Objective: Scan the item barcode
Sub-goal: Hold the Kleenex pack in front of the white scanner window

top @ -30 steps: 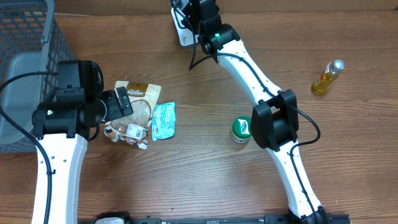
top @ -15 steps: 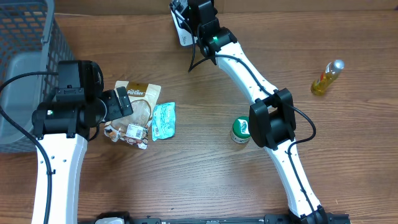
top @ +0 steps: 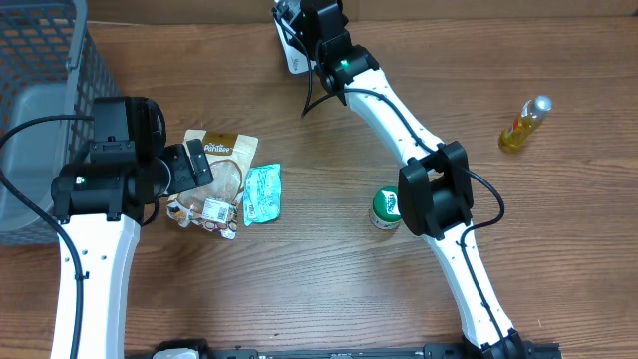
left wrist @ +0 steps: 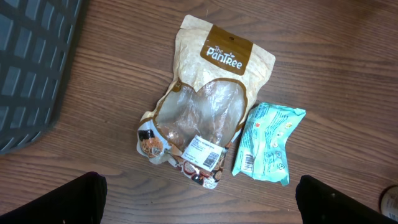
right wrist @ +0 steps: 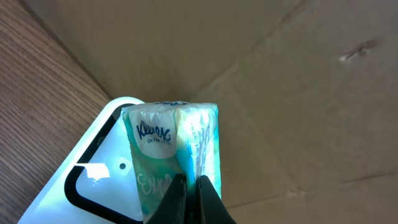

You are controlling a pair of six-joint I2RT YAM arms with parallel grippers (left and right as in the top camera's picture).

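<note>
My right gripper point(right wrist: 189, 182) is shut on the seam of a teal-and-white Kleenex tissue pack point(right wrist: 168, 143), holding it upright just over the white barcode scanner point(right wrist: 81, 180). From overhead, that gripper point(top: 300, 22) sits at the table's far edge above the scanner point(top: 294, 60), and the pack is mostly hidden by the wrist. No barcode shows on the pack's visible faces. My left gripper point(left wrist: 202, 205) hangs open above the table, just left of a tan snack pouch point(left wrist: 211, 93) and a small teal packet point(left wrist: 268, 143), touching neither.
A grey wire basket point(top: 40, 90) stands at the far left. A green-lidded jar point(top: 387, 206) sits beside the right arm's elbow, and a yellow bottle point(top: 525, 125) lies at the right. A cardboard wall point(right wrist: 280, 74) rises behind the scanner.
The right arm's elbow has drifted slightly left; the gripper stays over the scanner with the pack. The left arm has not moved.
</note>
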